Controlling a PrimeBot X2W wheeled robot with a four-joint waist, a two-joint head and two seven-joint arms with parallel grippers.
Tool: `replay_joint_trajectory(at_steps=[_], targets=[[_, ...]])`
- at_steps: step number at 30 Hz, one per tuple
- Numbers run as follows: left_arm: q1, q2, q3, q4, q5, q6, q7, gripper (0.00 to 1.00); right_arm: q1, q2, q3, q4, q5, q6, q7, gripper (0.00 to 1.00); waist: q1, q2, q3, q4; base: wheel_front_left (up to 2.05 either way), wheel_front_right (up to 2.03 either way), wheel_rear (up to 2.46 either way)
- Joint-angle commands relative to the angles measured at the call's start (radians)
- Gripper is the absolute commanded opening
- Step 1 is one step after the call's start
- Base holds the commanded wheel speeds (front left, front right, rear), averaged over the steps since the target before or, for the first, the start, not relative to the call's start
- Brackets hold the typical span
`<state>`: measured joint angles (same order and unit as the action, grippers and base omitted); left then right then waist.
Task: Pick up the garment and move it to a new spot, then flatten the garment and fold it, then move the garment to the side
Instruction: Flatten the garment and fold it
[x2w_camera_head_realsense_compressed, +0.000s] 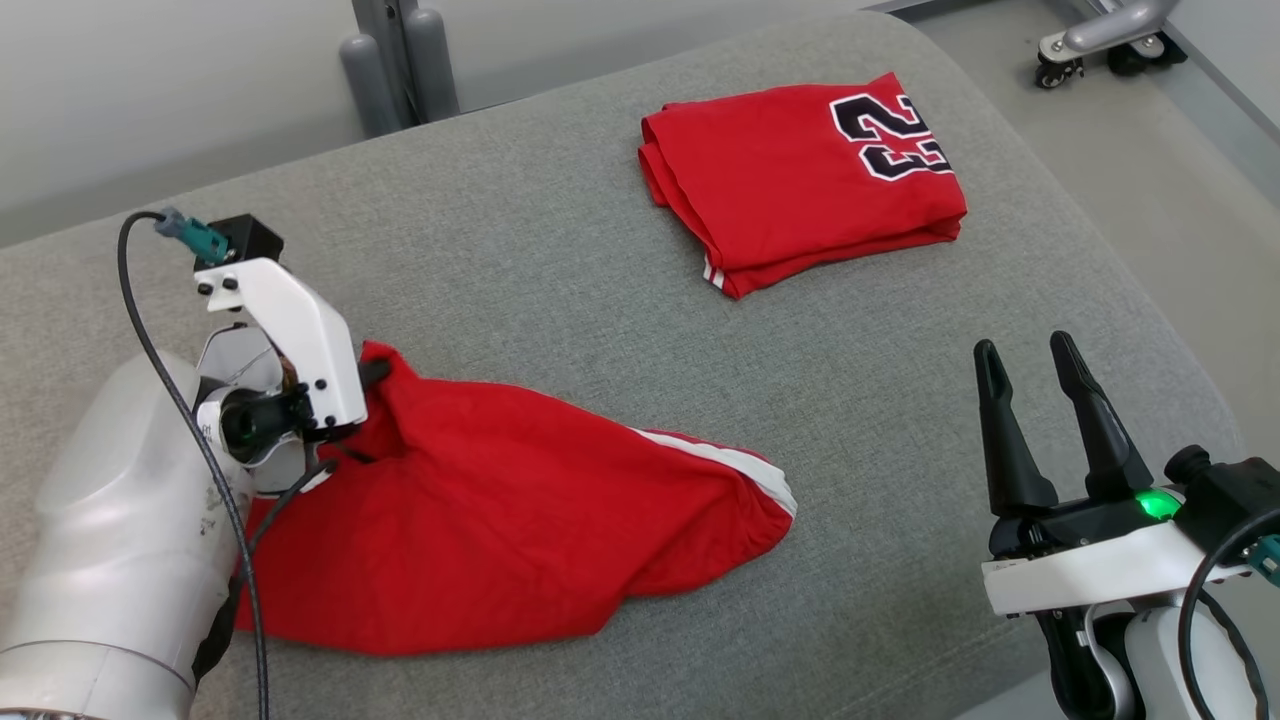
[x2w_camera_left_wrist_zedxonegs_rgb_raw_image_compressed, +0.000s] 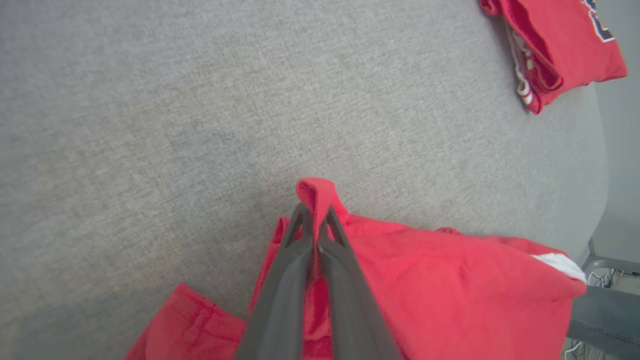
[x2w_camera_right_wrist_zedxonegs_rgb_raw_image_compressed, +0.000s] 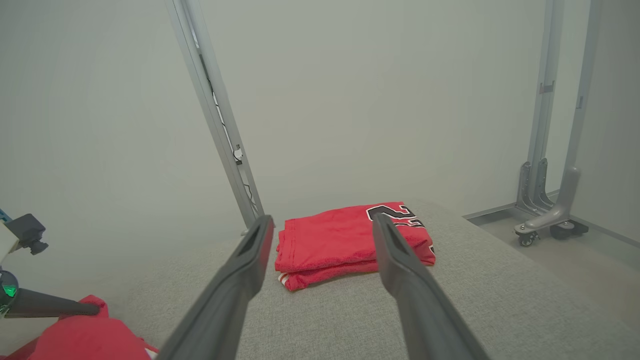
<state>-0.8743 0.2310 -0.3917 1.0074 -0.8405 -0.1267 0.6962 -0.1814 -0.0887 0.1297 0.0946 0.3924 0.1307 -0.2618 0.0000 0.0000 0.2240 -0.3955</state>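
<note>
Grey fabric-covered pad (x2w_camera_head_realsense_compressed: 560, 250) takes up most of the scene, with a pale wall (x2w_camera_right_wrist_zedxonegs_rgb_raw_image_compressed: 350, 100) behind it. The loose red garment (x2w_camera_head_realsense_compressed: 480, 520) is lying crumpled on the near left part of the pad, with a white stripe (x2w_camera_head_realsense_compressed: 720, 455) along its right-hand edge. The left gripper (x2w_camera_left_wrist_zedxonegs_rgb_raw_image_compressed: 315, 212) is at the garment's far left corner, jaws pressed together and pinching a little fold of red cloth that pokes up past the tips. The rest of the garment spreads over the pad.

The right gripper (x2w_camera_head_realsense_compressed: 1022, 345) sits at the near right, jaws spread, well apart from the garment. Further back and to the right there's a second red jersey (x2w_camera_head_realsense_compressed: 800, 170), neatly folded, with a dark number outlined in white. A metal post (x2w_camera_right_wrist_zedxonegs_rgb_raw_image_compressed: 215, 110) stands against the wall, and a wheeled stand foot (x2w_camera_head_realsense_compressed: 1090, 40) is on the floor past the pad's far right corner.
</note>
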Motion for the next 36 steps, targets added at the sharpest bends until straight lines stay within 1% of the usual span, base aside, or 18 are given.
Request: replay_joint_trajectory(at_steps=[1,7,8,10,11,12,13,14,17,18,25,29,32,34,36], targets=[[-0.022,-0.005,-0.005,-0.025,-0.021,-0.006,-0.005,0.00,-0.006,-0.008,-0.006,0.002,-0.006,0.001,-0.004,1.00,0.0000,0.0000,-0.010,0.010,0.00,0.00,0.00],[-0.017,-0.001,-0.026,-0.160,-0.100,-0.006,-0.034,0.00,0.008,-0.020,-0.005,0.002,-0.010,0.001,-0.004,1.00,0.0000,0.0000,-0.038,0.041,0.00,0.00,0.00],[-0.017,-0.001,-0.026,-0.160,-0.100,-0.006,-0.034,0.00,0.008,-0.020,-0.005,0.002,-0.010,0.001,-0.004,1.00,0.0000,0.0000,-0.038,0.041,0.00,0.00,0.00],[0.010,0.015,-0.059,-0.244,-0.148,-0.005,-0.012,0.00,0.025,-0.030,-0.008,-0.001,-0.014,0.001,-0.004,1.00,0.0000,0.0000,-0.055,0.063,0.00,0.00,0.00],[0.010,0.015,-0.059,-0.244,-0.148,-0.005,-0.012,0.00,0.025,-0.030,-0.008,-0.001,-0.014,0.001,-0.004,1.00,0.0000,0.0000,-0.055,0.063,0.00,0.00,0.00],[0.025,0.033,-0.080,-0.319,-0.189,-0.005,0.003,0.00,0.033,-0.039,-0.012,-0.004,-0.015,0.001,-0.004,1.00,0.0000,0.0000,-0.064,0.082,0.00,0.00,0.00],[0.025,0.033,-0.080,-0.319,-0.189,-0.005,0.003,0.00,0.033,-0.039,-0.012,-0.004,-0.015,0.001,-0.004,1.00,0.0000,0.0000,-0.064,0.082,0.00,0.00,0.00],[0.032,0.045,-0.092,-0.359,-0.203,-0.005,0.008,0.00,0.038,-0.042,-0.015,-0.004,-0.015,0.001,-0.004,1.00,0.0000,0.0000,-0.070,0.093,0.00,0.00,0.00],[0.066,0.089,-0.112,-0.485,-0.250,-0.005,-0.008,0.00,0.045,-0.055,-0.016,-0.007,-0.020,0.001,-0.004,1.00,0.0000,0.0000,-0.086,0.124,0.00,0.00,0.00],[0.108,0.125,-0.123,-0.569,-0.276,-0.005,-0.015,0.00,0.053,-0.060,-0.026,-0.010,-0.022,0.001,-0.004,1.00,0.0000,0.0000,-0.100,0.146,0.00,0.00,0.00],[0.313,0.291,-0.185,-0.865,-0.367,-0.005,0.042,0.00,0.094,-0.075,-0.039,-0.012,-0.030,0.001,-0.004,1.00,0.0000,0.0000,-0.141,0.238,0.00,0.00,0.00],[0.431,0.380,-0.207,-0.970,-0.396,-0.005,0.080,0.00,0.105,-0.083,-0.039,-0.013,-0.031,0.001,-0.003,1.00,0.0000,0.0000,-0.153,0.284,0.00,0.00,0.00],[0.502,0.416,-0.210,-1.024,-0.413,0.000,0.081,0.00,0.109,-0.089,-0.042,-0.014,-0.032,0.001,-0.003,1.00,0.0000,0.0000,-0.157,0.313,0.00,0.00,0.00],[0.555,0.445,-0.219,-1.044,-0.397,0.008,0.071,0.00,0.107,-0.091,-0.045,-0.016,-0.033,0.001,-0.003,1.00,0.0000,0.0000,-0.154,0.333,0.00,0.00,0.00],[0.586,0.448,-0.228,-1.040,-0.391,0.010,0.061,0.00,0.106,-0.092,-0.044,-0.017,-0.033,0.001,-0.003,1.00,0.0000,0.0000,-0.152,0.340,0.00,0.00,0.00]])
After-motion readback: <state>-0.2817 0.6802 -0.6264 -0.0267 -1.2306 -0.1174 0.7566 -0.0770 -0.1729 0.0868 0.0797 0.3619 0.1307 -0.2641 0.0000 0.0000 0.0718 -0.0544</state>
